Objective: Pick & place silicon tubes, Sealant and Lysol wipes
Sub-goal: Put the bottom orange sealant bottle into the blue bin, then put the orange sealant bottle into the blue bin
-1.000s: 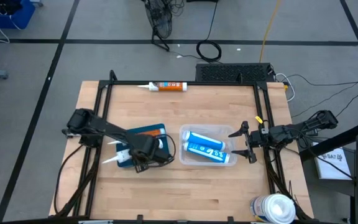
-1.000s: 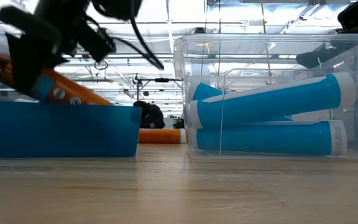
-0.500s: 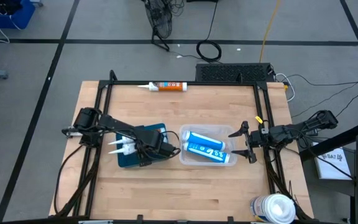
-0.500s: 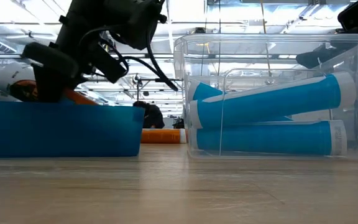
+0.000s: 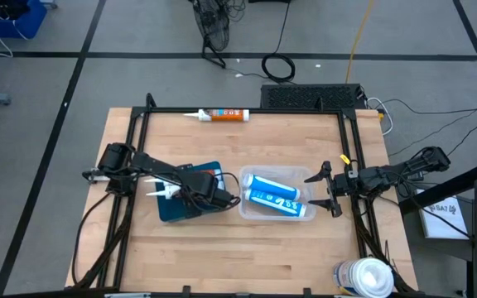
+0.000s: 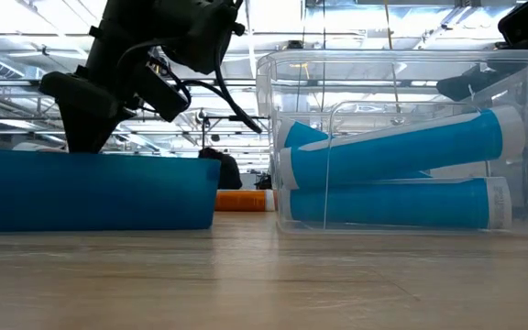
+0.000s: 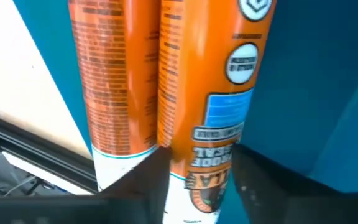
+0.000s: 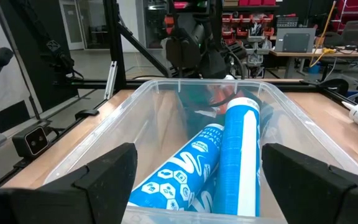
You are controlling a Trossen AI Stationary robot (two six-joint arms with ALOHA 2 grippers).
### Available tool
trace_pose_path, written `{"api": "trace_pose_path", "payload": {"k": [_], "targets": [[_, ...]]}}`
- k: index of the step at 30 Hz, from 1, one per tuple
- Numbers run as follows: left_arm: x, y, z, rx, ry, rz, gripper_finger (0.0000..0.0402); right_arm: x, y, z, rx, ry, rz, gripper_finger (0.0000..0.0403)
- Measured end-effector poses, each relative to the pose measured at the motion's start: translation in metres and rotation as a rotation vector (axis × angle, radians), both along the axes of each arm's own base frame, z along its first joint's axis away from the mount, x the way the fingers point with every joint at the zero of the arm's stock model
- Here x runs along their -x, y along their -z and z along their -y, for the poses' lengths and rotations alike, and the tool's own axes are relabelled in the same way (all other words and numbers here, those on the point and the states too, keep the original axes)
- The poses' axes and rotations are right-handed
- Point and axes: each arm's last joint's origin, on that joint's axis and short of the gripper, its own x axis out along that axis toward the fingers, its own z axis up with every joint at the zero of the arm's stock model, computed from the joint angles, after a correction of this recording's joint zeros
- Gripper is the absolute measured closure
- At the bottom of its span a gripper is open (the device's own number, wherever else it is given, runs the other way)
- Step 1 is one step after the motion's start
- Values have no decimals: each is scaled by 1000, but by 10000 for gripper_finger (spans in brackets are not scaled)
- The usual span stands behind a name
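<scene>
Jaws of the left gripper [image 5: 192,192] stood either side of one orange sealant tube [image 7: 219,93], low inside the blue tray [image 6: 90,192]; whether they clenched it or had let go could not be told. The tube's long axis ran straight ahead of the fingers, and a second sealant tube [image 7: 114,81] lay touching it in parallel. Farther out, a third sealant tube [image 5: 224,114] lay crosswise at the table's far edge, nearer this arm. The right gripper [image 5: 322,189] waited with its jaws spread and empty at the end of the clear bin [image 5: 306,215]; the Lysol wipes [image 5: 364,277] stood at the table's near edge.
</scene>
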Motion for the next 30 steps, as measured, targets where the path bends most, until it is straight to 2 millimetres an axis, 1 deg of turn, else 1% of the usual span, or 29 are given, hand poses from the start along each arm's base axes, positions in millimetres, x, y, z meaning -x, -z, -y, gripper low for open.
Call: {"api": "trace_pose_path", "payload": {"k": [3, 7, 10, 16, 18, 20, 26, 30], "targets": [[1, -2, 0, -3, 5, -13, 284, 0, 0, 0, 0, 0, 0, 78], [5, -4, -1, -10, -6, -57, 331, 0, 0, 0, 0, 0, 0, 78], [7, -8, -1, -7, -23, -35, 355, 0, 0, 0, 0, 0, 0, 78], [13, -26, -3, -12, -58, 34, 392, 0, 0, 0, 0, -1, 0, 78], [17, -33, -4, -18, -70, 64, 397, 0, 0, 0, 0, 0, 0, 78], [19, -39, -5, -51, -71, 95, 395, 0, 0, 0, 0, 0, 0, 78], [25, -56, -12, -230, -25, 214, 364, 0, 0, 0, 0, 0, -1, 78], [28, -64, -16, -353, 32, 272, 356, 0, 0, 0, 0, 0, 0, 78]]}}
